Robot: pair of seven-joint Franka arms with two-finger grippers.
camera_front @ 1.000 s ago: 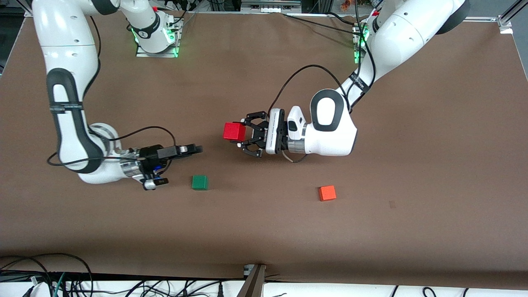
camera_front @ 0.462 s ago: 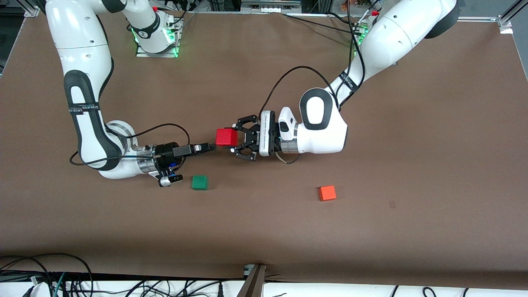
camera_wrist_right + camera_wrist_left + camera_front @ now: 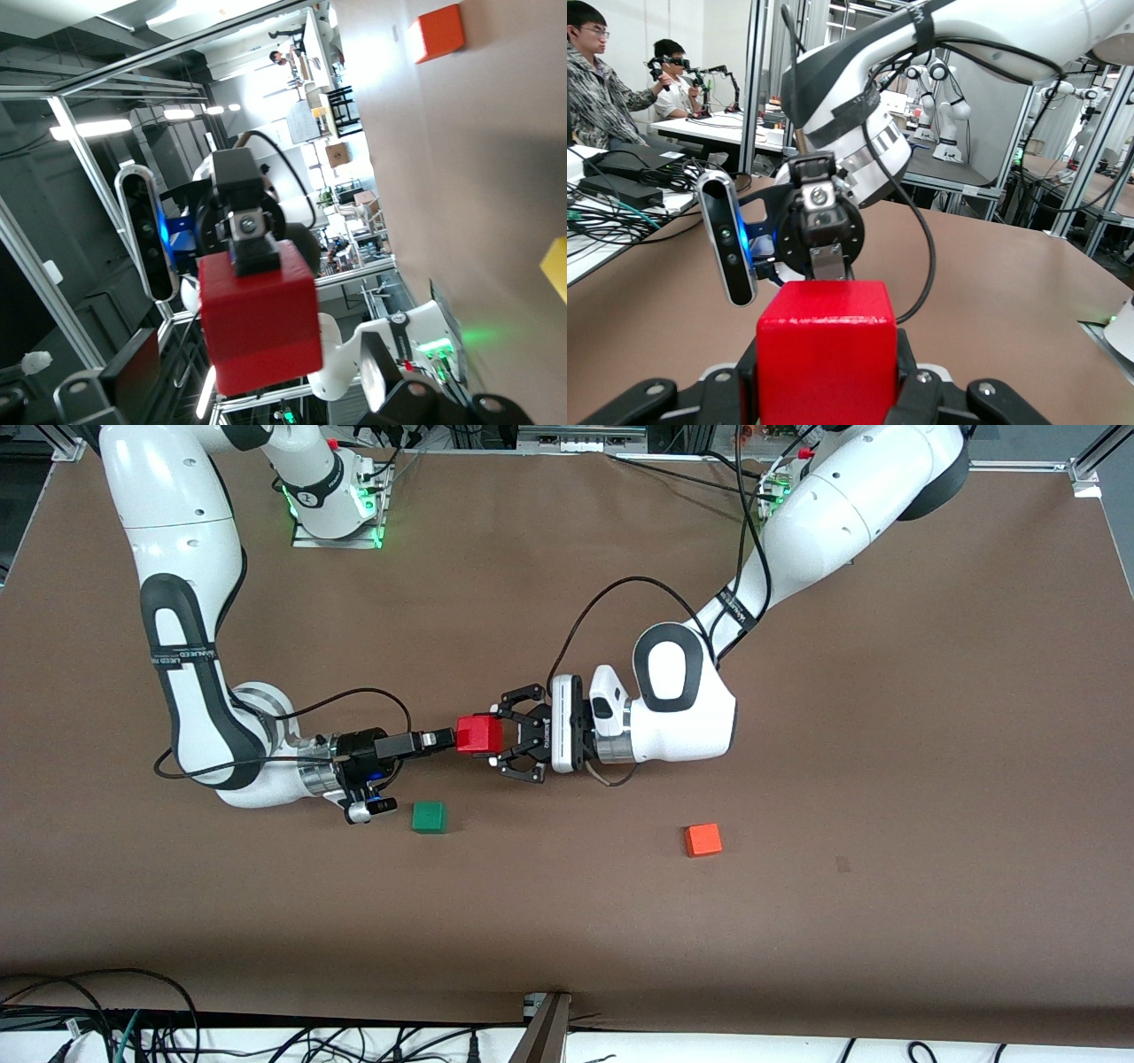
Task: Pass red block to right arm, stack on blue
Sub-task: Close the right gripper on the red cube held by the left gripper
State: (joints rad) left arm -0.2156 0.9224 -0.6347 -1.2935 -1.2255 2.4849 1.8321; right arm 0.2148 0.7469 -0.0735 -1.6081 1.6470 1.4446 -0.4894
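My left gripper [image 3: 490,737] is shut on the red block [image 3: 479,735] and holds it out sideways above the middle of the table. The block shows in the lower middle of the left wrist view [image 3: 827,354], between the left gripper's [image 3: 827,394] dark fingers. My right gripper [image 3: 443,739] is open, and its fingertips reach the block's free face. In the right wrist view the red block [image 3: 259,323] hangs just ahead of the right gripper [image 3: 257,394], whose jaws stand wide apart. The right gripper also shows in the left wrist view [image 3: 819,252]. The blue cube is out of view.
A green cube [image 3: 429,817] lies on the brown table [image 3: 797,921], nearer the front camera than the right gripper. An orange cube [image 3: 702,840] lies toward the left arm's end and shows in the right wrist view [image 3: 437,34]. A yellow shape [image 3: 556,266] sits at that view's edge.
Both grippers have closed in on each other over the table's middle. The left gripper carried the red block toward the right arm, and the right gripper's tips now meet the block.
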